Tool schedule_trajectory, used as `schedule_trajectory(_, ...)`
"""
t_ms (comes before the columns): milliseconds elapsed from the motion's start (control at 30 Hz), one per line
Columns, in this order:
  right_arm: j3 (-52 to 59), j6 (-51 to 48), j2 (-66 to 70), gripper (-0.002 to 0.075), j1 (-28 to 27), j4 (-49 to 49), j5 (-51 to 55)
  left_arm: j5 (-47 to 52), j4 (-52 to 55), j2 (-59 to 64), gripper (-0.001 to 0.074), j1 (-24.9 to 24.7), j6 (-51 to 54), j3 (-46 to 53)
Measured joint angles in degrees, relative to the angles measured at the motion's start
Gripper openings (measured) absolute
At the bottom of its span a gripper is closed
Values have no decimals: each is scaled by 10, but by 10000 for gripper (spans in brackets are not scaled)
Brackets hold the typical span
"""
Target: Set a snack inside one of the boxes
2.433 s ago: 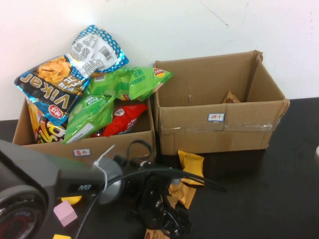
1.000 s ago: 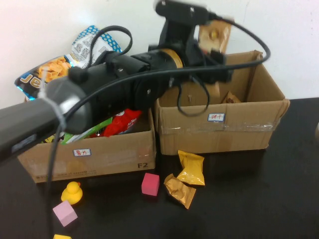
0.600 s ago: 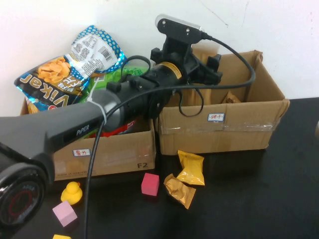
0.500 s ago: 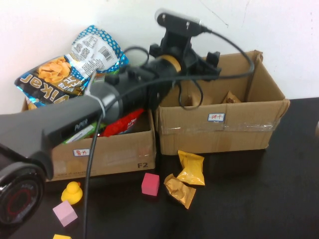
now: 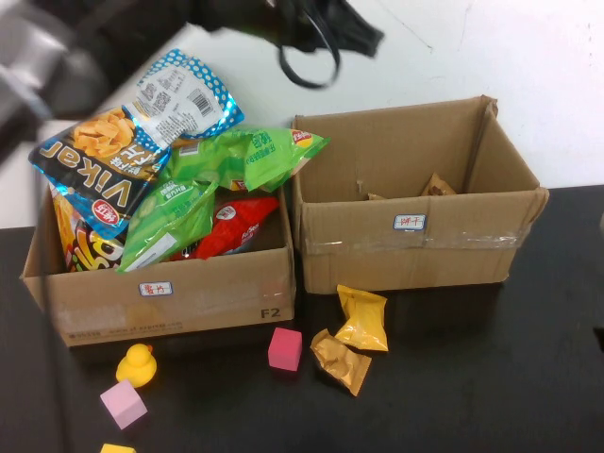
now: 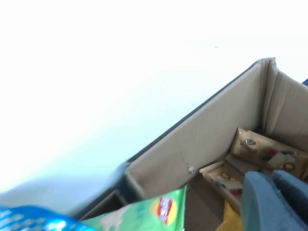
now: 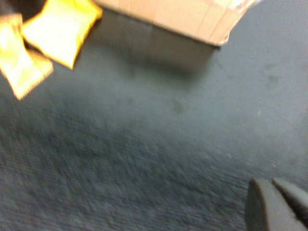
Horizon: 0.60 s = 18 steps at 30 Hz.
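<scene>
Two open cardboard boxes stand side by side. The left box (image 5: 198, 297) is piled with chip bags. The right box (image 5: 453, 245) holds brown snack packets (image 5: 436, 185), which also show in the left wrist view (image 6: 269, 153). A yellow snack packet (image 5: 363, 319) and a brown one (image 5: 340, 361) lie on the black table in front of the right box. My left gripper (image 6: 271, 187) is raised above the boxes, blurred at the top of the high view (image 5: 330, 28), fingers together and empty. My right gripper (image 7: 272, 192) is shut and empty, well above the table at the right.
A red cube (image 5: 284, 348), a pink cube (image 5: 123, 404) and a yellow rubber duck (image 5: 138, 363) lie in front of the left box. The right wrist view shows the two loose packets (image 7: 62, 29) and a box corner (image 7: 192, 19). A white wall stands behind the boxes.
A second ago my left gripper held a brown packet over the right box and dipped into it. It has since risen up and away without the packet. The right arm has moved only a little.
</scene>
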Motion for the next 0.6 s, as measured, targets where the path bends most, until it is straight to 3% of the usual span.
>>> schedule_trajectory(167,0,68,0,0,0,-1,-43,69,17,-81,2,-2,0,-1)
schedule_trajectory(367,0,80,-37,0,0,-1,-65,109,55,-192,0,-35,-5,12)
schedule_trajectory(600,1,80,-129,0,0,-3,-80,84,129,-349,0,-117,-48,180)
